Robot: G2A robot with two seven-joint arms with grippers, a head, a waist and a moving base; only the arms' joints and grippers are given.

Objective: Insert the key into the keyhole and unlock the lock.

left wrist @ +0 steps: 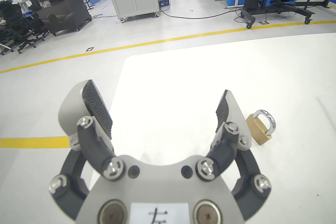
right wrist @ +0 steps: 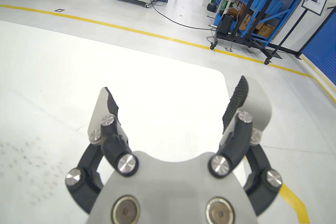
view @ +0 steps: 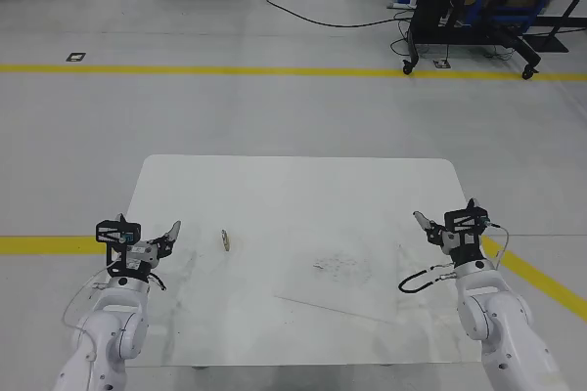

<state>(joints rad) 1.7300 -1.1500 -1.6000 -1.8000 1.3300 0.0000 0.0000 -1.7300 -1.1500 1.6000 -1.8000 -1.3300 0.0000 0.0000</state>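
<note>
Lock [left wrist: 258, 133] has a brass body and silvery shackle.

Lock [left wrist: 259, 132] partly hidden behind left jaws; tiny fr. above.

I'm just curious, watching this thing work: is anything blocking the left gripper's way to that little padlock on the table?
Nothing visible does. The padlock sits on the table just off to one side of the open left gripper. Only bare tabletop lies between them.
</note>
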